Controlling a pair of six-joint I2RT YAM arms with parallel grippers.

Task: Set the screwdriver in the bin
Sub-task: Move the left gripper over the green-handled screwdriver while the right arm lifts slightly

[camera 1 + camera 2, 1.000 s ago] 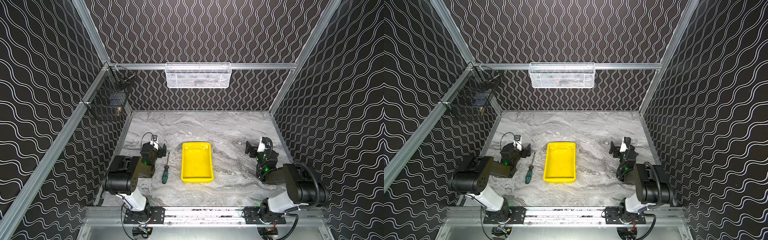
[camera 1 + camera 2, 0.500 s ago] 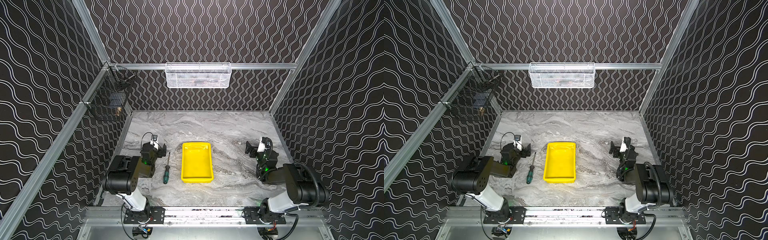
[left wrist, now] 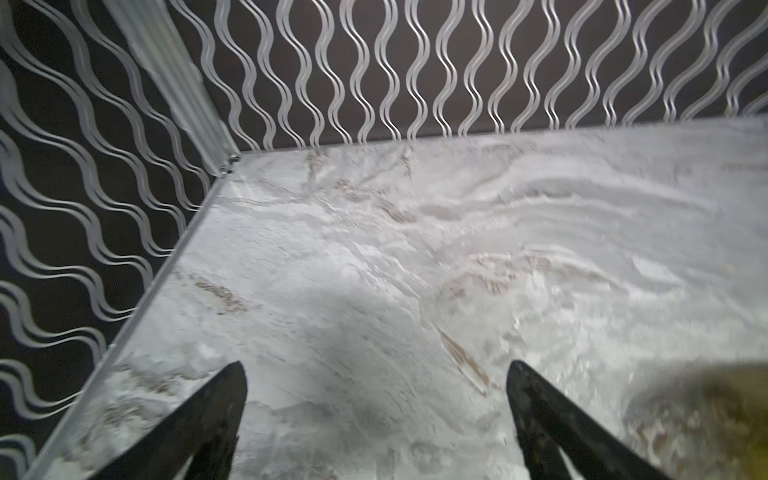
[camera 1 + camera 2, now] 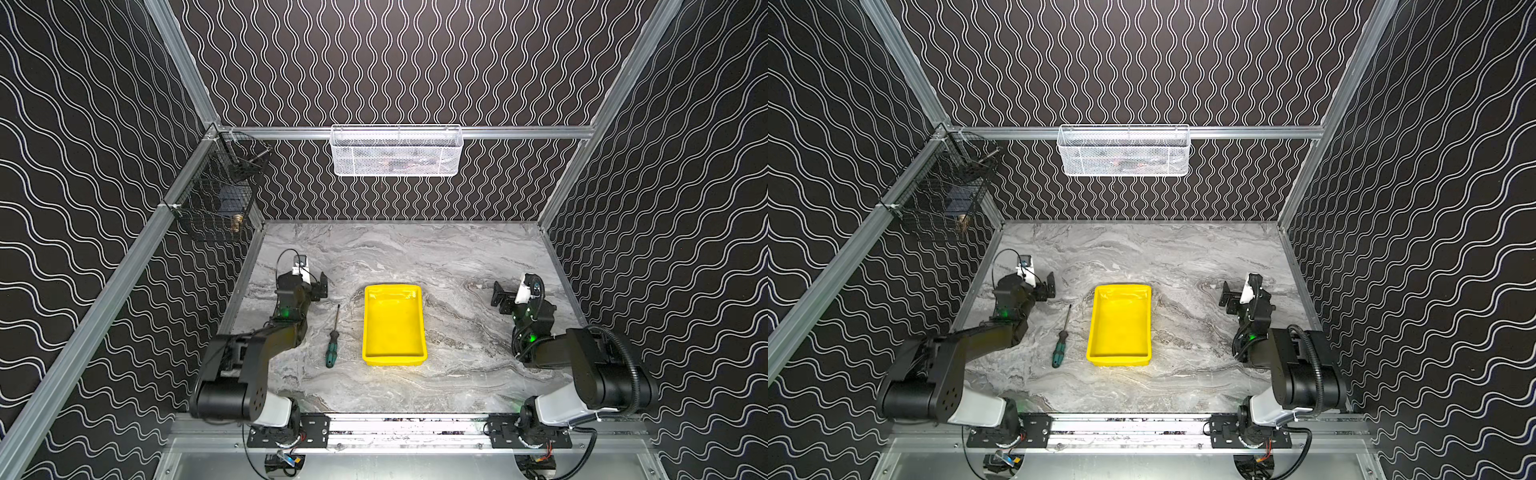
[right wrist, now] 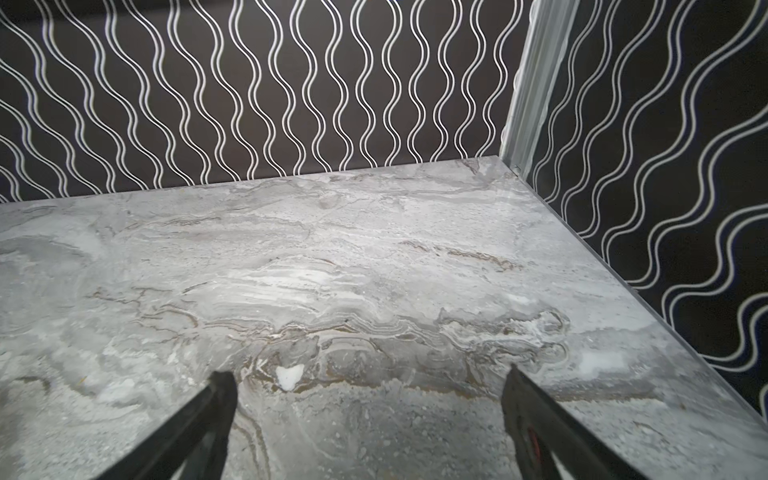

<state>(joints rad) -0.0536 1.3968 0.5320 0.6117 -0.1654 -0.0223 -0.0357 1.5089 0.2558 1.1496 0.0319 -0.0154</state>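
We see the screwdriver (image 4: 332, 340) lying flat on the grey marbled counter (image 4: 415, 257), outside the yellow bin (image 4: 392, 328) and just beside its left long side; in both top views a strip of bare counter shows between them. Its green and black handle is toward the front rail and its thin dark shaft points toward the back wall, almost parallel to the bin. The bin stands near the middle of the counter. The left tool (image 4: 318, 286) is low over the counter, near the tip of the shaft and a little to the left of it, and it does not touch the screwdriver. In the left wrist view its two black fingers (image 3: 216, 411) stand wide apart with only counter between them; this view is blurred. The right tool (image 4: 500, 297) is on the right side of the counter, well apart from the bin, and in the right wrist view its fingers (image 5: 208, 415) are also spread wide and hold nothing. A white mesh basket (image 4: 395, 151) hangs on the back wall and a black wire basket (image 4: 220, 195) on the left wall
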